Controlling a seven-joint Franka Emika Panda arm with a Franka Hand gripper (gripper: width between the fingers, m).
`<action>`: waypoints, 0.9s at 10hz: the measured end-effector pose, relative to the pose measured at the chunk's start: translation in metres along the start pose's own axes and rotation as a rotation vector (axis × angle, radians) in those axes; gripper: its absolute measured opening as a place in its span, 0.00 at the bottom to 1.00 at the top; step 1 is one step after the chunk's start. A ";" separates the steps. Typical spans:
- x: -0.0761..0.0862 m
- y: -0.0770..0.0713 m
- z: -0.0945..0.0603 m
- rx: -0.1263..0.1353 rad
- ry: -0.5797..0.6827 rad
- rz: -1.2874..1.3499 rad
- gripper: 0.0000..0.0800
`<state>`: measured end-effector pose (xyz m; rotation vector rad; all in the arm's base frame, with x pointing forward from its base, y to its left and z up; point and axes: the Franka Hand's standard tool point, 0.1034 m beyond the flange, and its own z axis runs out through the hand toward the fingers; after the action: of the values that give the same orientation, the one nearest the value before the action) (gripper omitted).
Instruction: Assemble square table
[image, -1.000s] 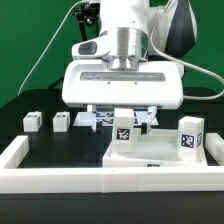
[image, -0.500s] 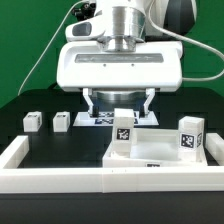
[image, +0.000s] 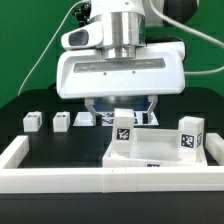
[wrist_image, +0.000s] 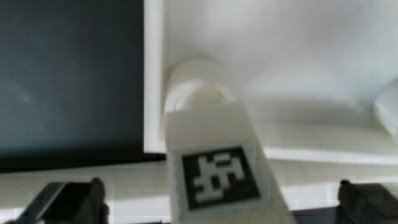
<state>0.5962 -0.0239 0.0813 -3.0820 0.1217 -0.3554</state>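
The square table's white slab (image: 160, 152) lies at the exterior view's right, with two tagged legs standing upright on its corners. One leg (image: 122, 128) stands at the slab's left corner, the other (image: 190, 135) at its right. My gripper (image: 121, 104) hangs open around the top of the left leg, touching nothing. In the wrist view that leg (wrist_image: 210, 150) rises between my two dark fingertips (wrist_image: 71, 200), with a gap on either side, and the slab (wrist_image: 302, 60) lies beyond it. Two loose legs (image: 33, 120) (image: 61, 120) rest on the black table at the exterior view's left.
A long low white border wall (image: 90, 182) runs along the front and up the left side. The marker board (image: 100, 118) lies flat behind the slab, partly hidden by my gripper. A green backdrop and cables stand behind the arm.
My open gripper has risen a little, still around the top of the left leg. The leg stays standing on the slab. Nothing else has moved.
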 end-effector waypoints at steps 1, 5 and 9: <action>0.000 0.000 0.002 0.018 -0.083 0.002 0.81; 0.004 0.000 0.005 0.042 -0.215 0.001 0.81; 0.003 0.000 0.006 0.041 -0.211 0.001 0.36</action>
<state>0.6005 -0.0240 0.0761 -3.0544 0.1078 -0.0309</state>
